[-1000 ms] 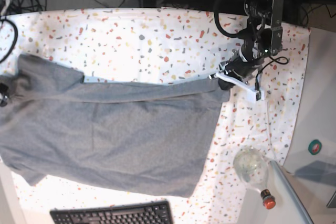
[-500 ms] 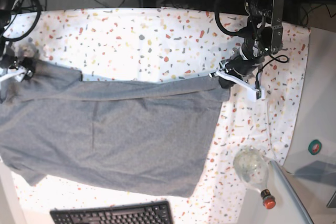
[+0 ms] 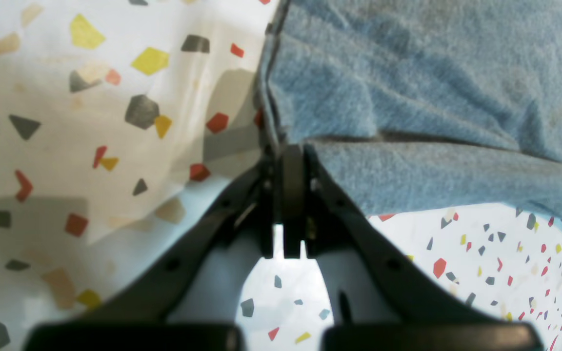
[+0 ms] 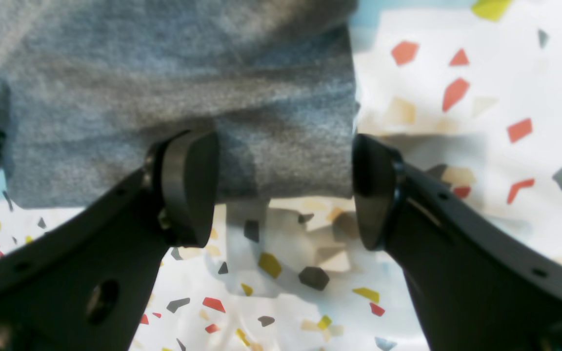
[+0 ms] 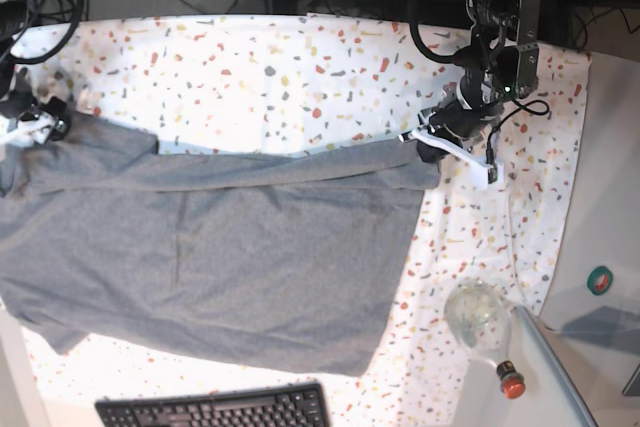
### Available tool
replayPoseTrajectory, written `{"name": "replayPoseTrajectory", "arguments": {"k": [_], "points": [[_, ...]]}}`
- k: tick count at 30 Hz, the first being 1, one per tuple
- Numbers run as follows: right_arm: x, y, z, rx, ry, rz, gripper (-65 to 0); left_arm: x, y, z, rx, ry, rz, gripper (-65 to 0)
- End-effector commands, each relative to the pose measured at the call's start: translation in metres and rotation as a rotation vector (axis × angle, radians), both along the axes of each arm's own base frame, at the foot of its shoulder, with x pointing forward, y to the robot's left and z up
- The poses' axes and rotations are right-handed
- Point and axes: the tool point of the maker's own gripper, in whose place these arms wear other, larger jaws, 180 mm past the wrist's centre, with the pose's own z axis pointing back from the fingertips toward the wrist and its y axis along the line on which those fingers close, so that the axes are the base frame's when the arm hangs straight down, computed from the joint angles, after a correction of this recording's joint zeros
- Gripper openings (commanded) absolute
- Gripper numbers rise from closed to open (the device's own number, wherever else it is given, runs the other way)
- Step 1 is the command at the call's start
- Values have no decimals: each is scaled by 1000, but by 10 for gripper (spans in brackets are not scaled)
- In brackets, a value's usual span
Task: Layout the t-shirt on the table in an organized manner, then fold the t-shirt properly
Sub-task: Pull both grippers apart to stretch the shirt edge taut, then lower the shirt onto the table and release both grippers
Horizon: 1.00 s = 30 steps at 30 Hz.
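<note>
Right tool (image 4: 281, 190) now over t-shirt (image 5: 210, 257) corner, jaws wide, gripping nothing; was higher. Left tool (image 3: 291, 170) still pinching hem, down at worktop (image 5: 300, 67).

The t-shirt (image 5: 210, 247) runs off the base view's left edge, so its far side is unseen; the keyboard (image 5: 215, 409) is cut by the bottom edge; the right gripper (image 5: 30, 119) sits small at the left margin, its jaws unreadable there; in the left wrist view the fabric pinched between the left gripper's (image 3: 288, 168) closed pads is hidden; the right wrist view's t-shirt is blurred and cropped at top and left.
</note>
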Motion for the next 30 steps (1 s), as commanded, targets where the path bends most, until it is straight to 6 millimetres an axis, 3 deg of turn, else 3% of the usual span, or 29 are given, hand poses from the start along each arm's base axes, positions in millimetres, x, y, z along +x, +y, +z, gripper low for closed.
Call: {"name": "replayPoseTrajectory", "arguments": {"k": [1,3,4,6,10,13,22,30], "points": [[7,-8,8,-20,-25,4,-251,10,2,11,2,-45,-1,-650],[6,-8,8,-19,-24,2,-329,5,2,8,2,-35,-1,-650],[6,-8,8,-19,-25,4,-411,4,2,9,3,-36,0,-650],[6,-8,11,-21,-31,12,-650,5,0,16,4,-54,-6,-650],[-17,0,41,-8,-134,-38,-650,-8,1,31,27,-83,-32,-650],[-42,4,63,-52,-96,15,-650,-31,2,35,39,-70,-45,-650],[-110,23,44,-16,69,36,-650,-107,-1,26,48,43,-74,-650],[-134,34,44,-12,102,39,-650,-124,-2,22,46,75,-75,-650]]}}
